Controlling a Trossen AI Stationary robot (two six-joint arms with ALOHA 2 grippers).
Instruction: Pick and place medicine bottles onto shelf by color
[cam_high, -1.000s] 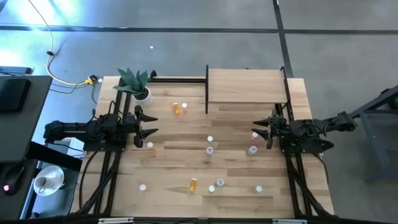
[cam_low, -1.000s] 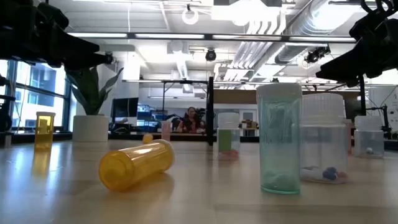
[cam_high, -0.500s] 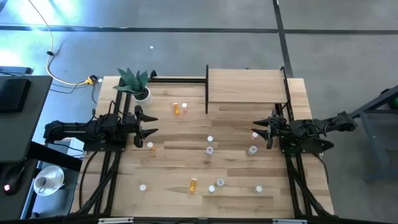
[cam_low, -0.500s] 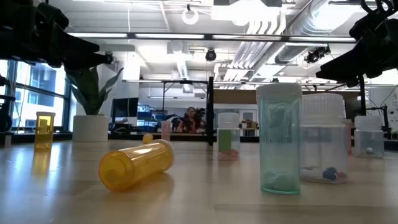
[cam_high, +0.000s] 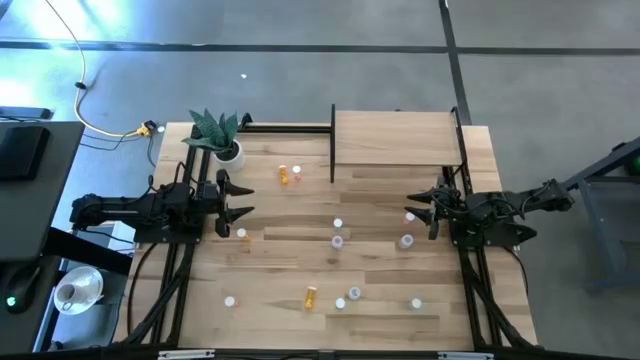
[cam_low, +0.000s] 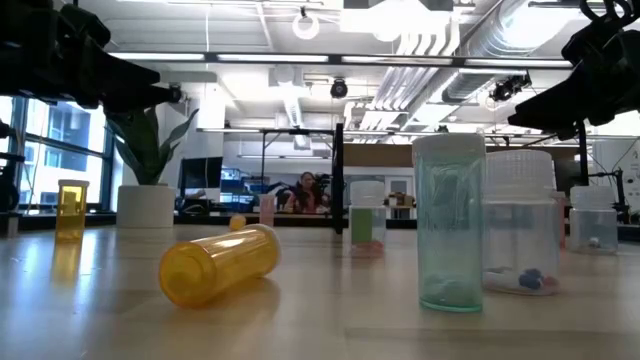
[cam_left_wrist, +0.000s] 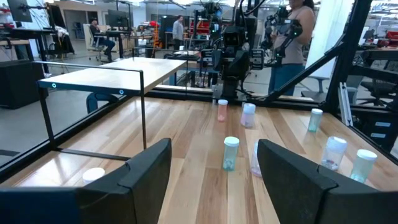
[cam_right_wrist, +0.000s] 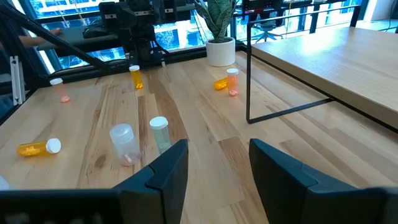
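Observation:
Small medicine bottles stand or lie scattered on the planked table. An orange bottle (cam_high: 284, 175) and a pink one (cam_high: 296, 172) are near the far side, and a lying orange bottle (cam_high: 311, 296) is near the front. A teal bottle (cam_left_wrist: 231, 153) stands ahead of my left gripper. The light-wood shelf (cam_high: 395, 138) stands on black posts at the far right, with nothing on it. My left gripper (cam_high: 240, 205) hovers open at the table's left. My right gripper (cam_high: 412, 212) hovers open at the right, beside a pale bottle (cam_high: 409, 217). Both hold nothing.
A potted plant (cam_high: 229, 152) stands at the far left corner. More bottles stand mid-table (cam_high: 337, 241) and along the front (cam_high: 416, 303). In the low view a teal bottle (cam_low: 449, 222) and a clear one (cam_low: 520, 220) stand close. People show in the room beyond.

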